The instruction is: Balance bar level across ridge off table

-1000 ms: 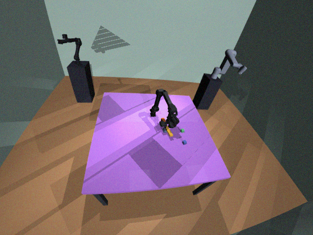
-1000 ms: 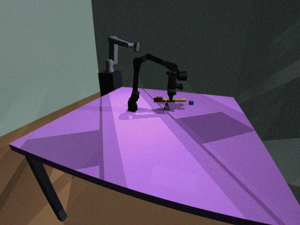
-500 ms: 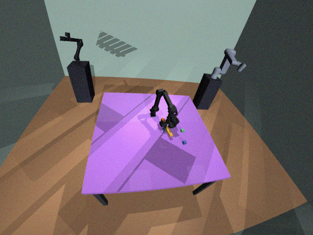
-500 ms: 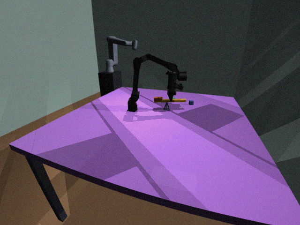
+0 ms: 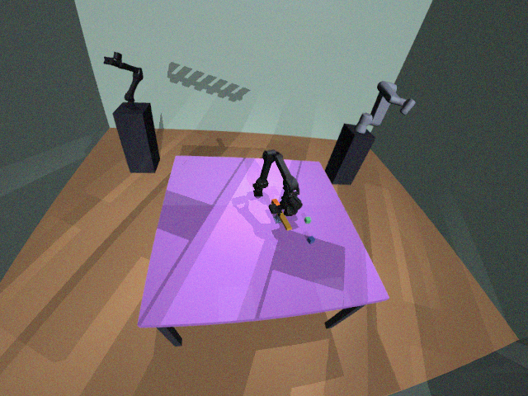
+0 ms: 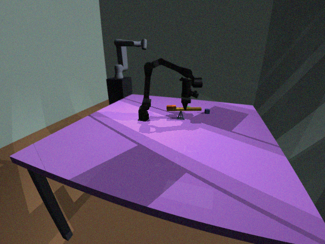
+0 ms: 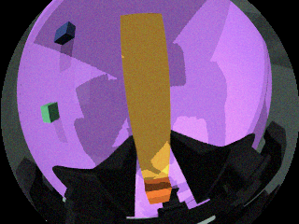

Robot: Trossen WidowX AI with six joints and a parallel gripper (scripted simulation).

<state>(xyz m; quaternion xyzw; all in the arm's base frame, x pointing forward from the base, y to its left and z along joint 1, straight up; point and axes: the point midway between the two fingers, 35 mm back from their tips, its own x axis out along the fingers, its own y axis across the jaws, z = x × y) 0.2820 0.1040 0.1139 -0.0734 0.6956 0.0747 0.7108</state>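
Note:
The yellow bar [image 5: 285, 222] [image 6: 194, 109] [image 7: 146, 84] has an orange block [image 5: 275, 201] [image 6: 171, 107] [image 7: 158, 192] at its end nearer the arm's base. My gripper [image 6: 185, 108] [image 7: 151, 137] is shut on the bar, between its middle and the plain end. The bar looks level in the exterior view, clear of the table. The small dark ridge [image 5: 277, 219] [image 6: 180, 115] stands on the table under the bar, slightly toward the orange block from my fingers. Its top is at or just below the bar's underside; I cannot tell whether they touch. The ridge is hidden in the wrist view.
A green cube [image 5: 308, 219] [image 7: 49, 112] and a dark blue cube [image 5: 311, 239] [image 6: 206, 111] [image 7: 64, 33] lie on the purple table [image 5: 205, 272] [image 6: 110, 142] to one side of the bar. Two other arms stand on pedestals beyond the table.

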